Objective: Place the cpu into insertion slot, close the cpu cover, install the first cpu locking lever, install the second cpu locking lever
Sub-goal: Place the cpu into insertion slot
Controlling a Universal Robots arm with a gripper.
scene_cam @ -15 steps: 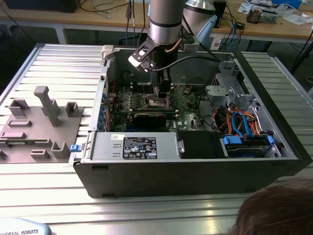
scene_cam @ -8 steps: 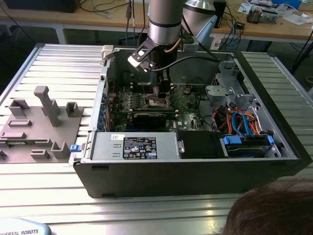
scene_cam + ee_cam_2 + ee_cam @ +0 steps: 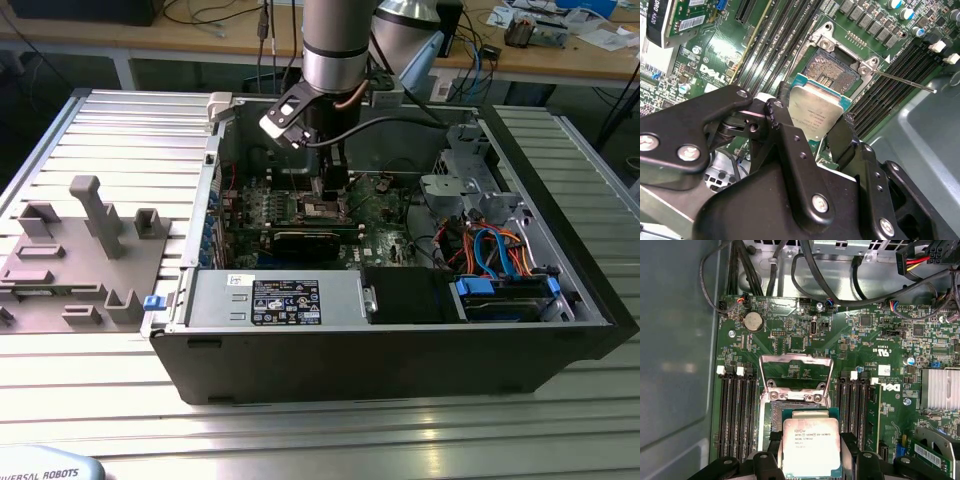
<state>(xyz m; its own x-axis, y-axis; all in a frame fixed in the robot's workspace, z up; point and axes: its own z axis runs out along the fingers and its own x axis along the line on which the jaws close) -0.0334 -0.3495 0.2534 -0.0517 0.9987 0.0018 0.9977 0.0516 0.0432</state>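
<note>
Ribbed aluminium worktop (image 3: 330, 430) carried an open computer case (image 3: 400, 360), the arm reaching down over its green motherboard (image 3: 875, 340). Clenched on the cpu (image 3: 811, 447) by opposite edges, the pincer (image 3: 333, 190) held it raised over the bare socket (image 3: 832, 70), whose cpu cover (image 3: 795, 358) stood swung open. Placing it well likely demanded a level chip, edges square to the socket, no sliding across the contacts.
</note>
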